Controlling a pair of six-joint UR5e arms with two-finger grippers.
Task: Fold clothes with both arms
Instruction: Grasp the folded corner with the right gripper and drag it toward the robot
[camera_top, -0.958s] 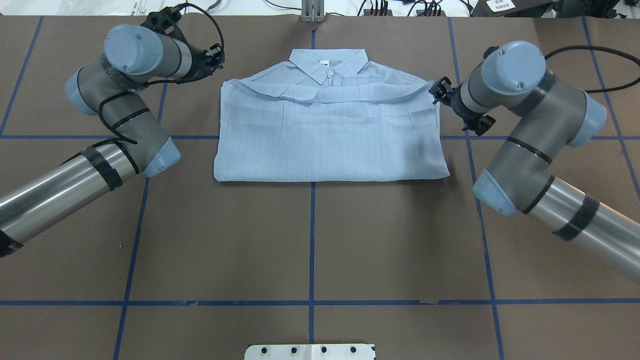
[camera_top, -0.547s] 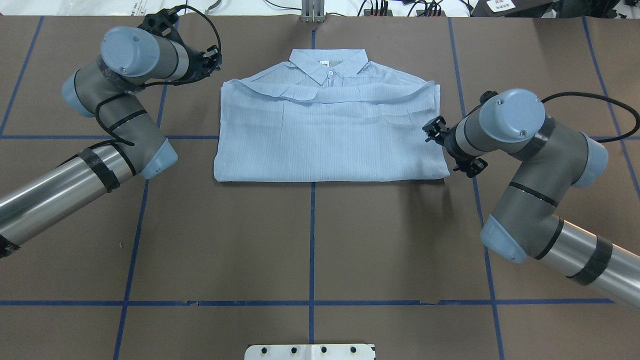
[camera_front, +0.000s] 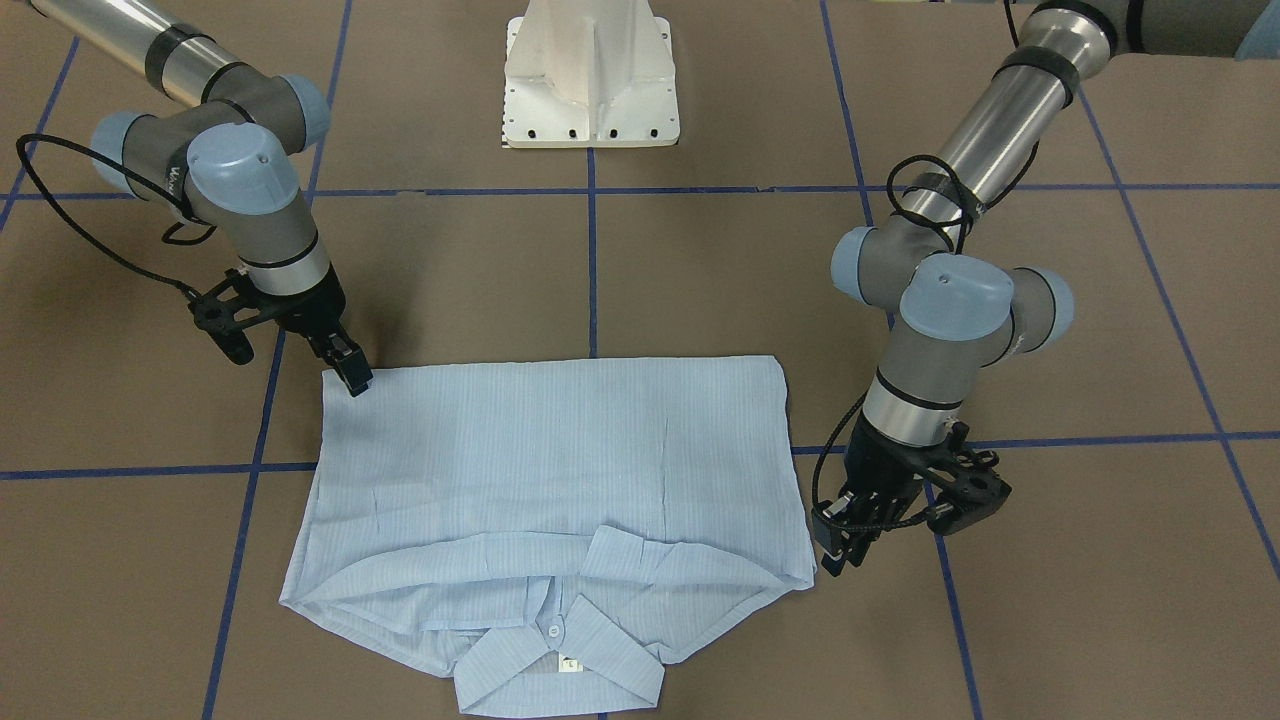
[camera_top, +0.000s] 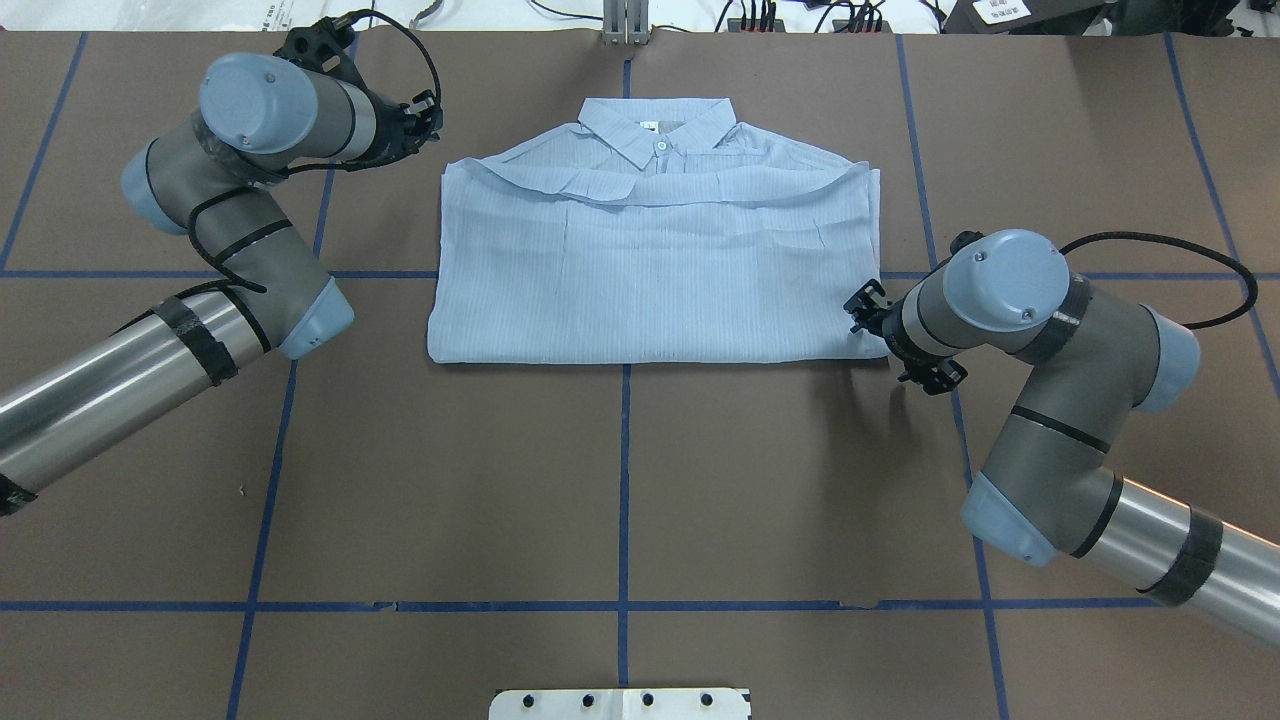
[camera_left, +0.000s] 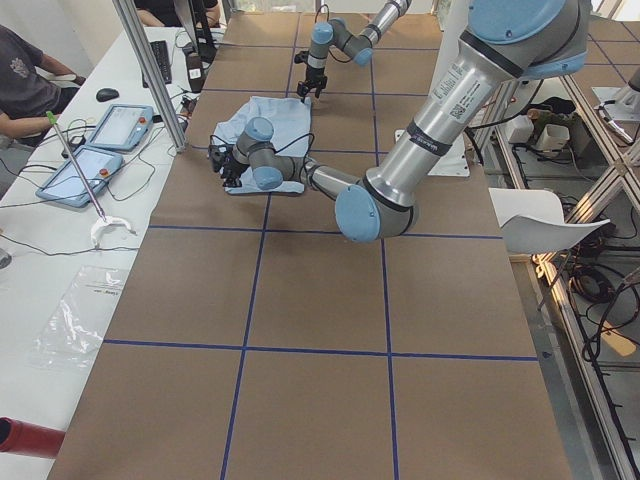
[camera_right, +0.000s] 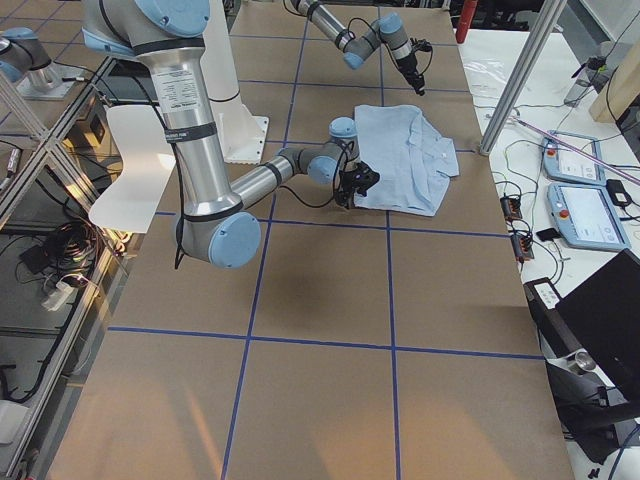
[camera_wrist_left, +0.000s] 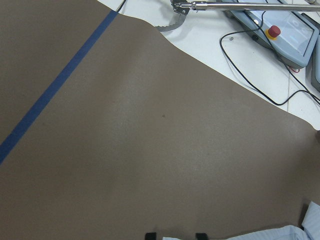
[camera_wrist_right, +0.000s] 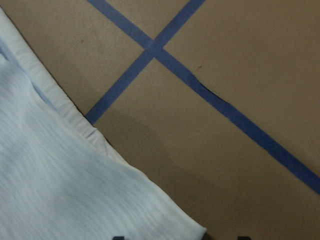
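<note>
The light-blue striped shirt (camera_top: 660, 270) lies folded flat on the brown table, collar (camera_top: 660, 125) at the far edge with the white tag showing. My right gripper (camera_front: 355, 380) hangs at the shirt's near right corner (camera_top: 880, 345). In the right wrist view its fingertips (camera_wrist_right: 242, 238) stand wide apart, open, with the shirt corner (camera_wrist_right: 75, 190) below them. My left gripper (camera_front: 845, 548) hovers just outside the shirt's far left corner (camera_top: 450, 170). Its fingertips (camera_wrist_left: 201, 235) are apart and hold nothing, and the cloth edge (camera_wrist_left: 280, 234) lies beside them.
Blue tape lines (camera_top: 624, 480) grid the table. The white pedestal base (camera_front: 590, 90) stands at the robot's side. Tablets and cables (camera_wrist_left: 280, 25) lie past the far edge. A seated person (camera_left: 25, 80) is beside that edge.
My right arm has swung from the shirt's far right shoulder back along its right side to the near right corner. The left arm has barely moved. The shirt lies as before.
</note>
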